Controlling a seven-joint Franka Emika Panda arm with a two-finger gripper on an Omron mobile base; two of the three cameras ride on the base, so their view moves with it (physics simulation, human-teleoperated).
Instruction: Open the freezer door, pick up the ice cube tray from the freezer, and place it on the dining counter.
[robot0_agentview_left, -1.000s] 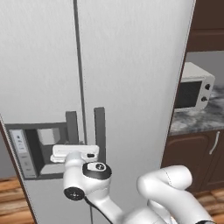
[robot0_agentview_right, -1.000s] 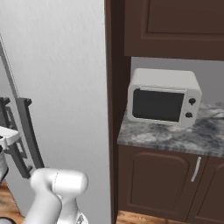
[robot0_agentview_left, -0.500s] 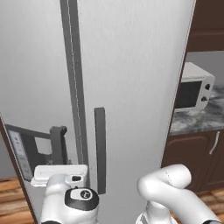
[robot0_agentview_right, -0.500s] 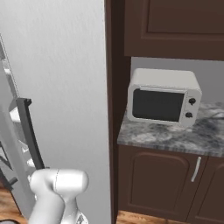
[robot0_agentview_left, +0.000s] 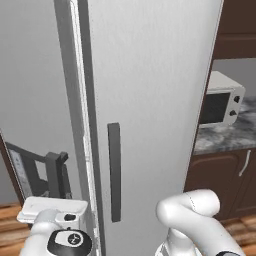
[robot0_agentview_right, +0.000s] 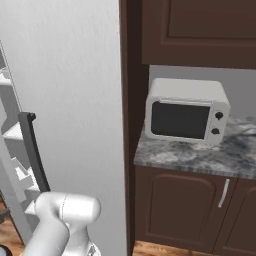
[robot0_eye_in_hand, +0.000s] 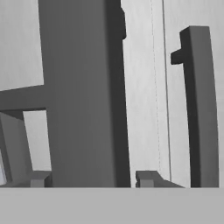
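Note:
The freezer door (robot0_agentview_left: 35, 90) stands partly swung out to the left, with its dark dispenser panel (robot0_agentview_left: 22, 172) low down. Its dark bar handle (robot0_eye_in_hand: 81, 87) runs between my fingertips (robot0_eye_in_hand: 146, 177), which stand a little off it on the right side. My gripper (robot0_eye_in_hand: 92, 179) is open around the handle, and its white hand (robot0_agentview_left: 50, 207) sits just below the handle (robot0_agentview_left: 56, 170). White shelves of the freezer (robot0_agentview_right: 11, 134) show through the opening. The ice cube tray and the dining counter are out of view.
The plain fridge door (robot0_agentview_left: 150, 100) stays closed, its own bar handle (robot0_agentview_left: 114, 170) beside the gap. A white microwave (robot0_agentview_right: 186, 110) sits on a short stone counter (robot0_agentview_right: 200, 157) over dark cabinets to the right. Wooden floor lies below.
The freezer door has swung further out to the left, uncovering shelves. My hand has gone down and left with the handle, and its jaws have widened off it.

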